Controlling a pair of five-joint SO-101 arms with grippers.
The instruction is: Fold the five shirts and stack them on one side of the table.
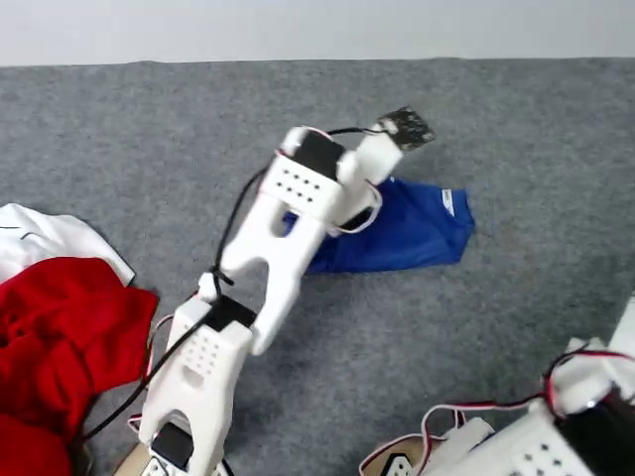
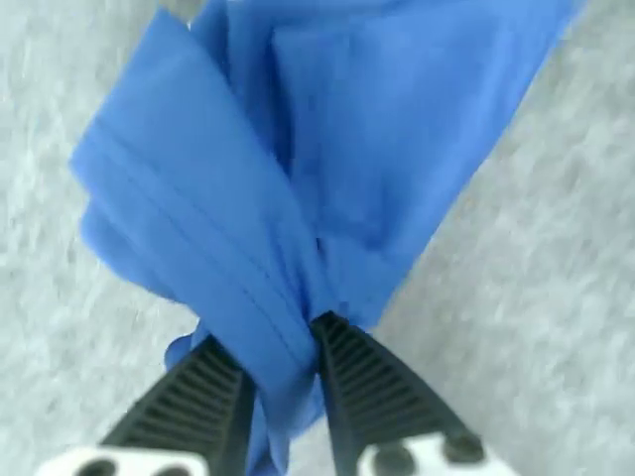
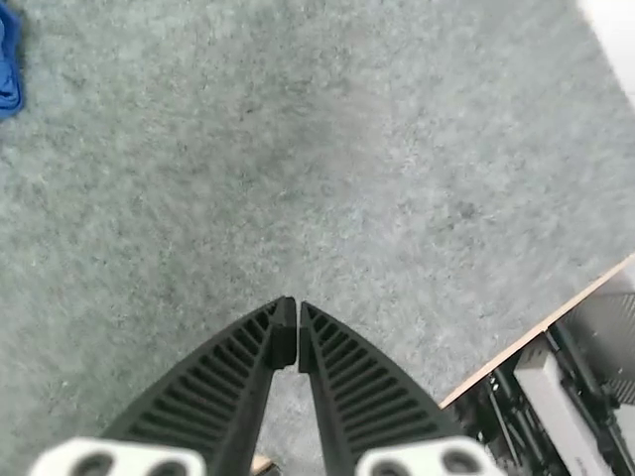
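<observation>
Left wrist view: left fingers (image 2: 213,397) clamped on a bunched blue shirt (image 2: 298,198), which lies at the middle of the worktop (image 1: 516,139). Carry the fold over low and slow (keeps layers flat). High view adds the red shirt (image 1: 60,347) and white shirt (image 1: 45,233), heaped at one edge. Right fingers (image 3: 238,387) closed, empty.

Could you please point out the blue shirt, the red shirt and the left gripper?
blue shirt (image 1: 407,233): high view, flat middle.
red shirt (image 1: 60,337): high view, bunched middle.
left gripper (image 2: 270,334): left wrist view, between fingertips.

A grey felt mat (image 1: 516,129) ends at a wooden edge (image 3: 536,332), with perhaps electronics (image 3: 585,387) beyond.
</observation>
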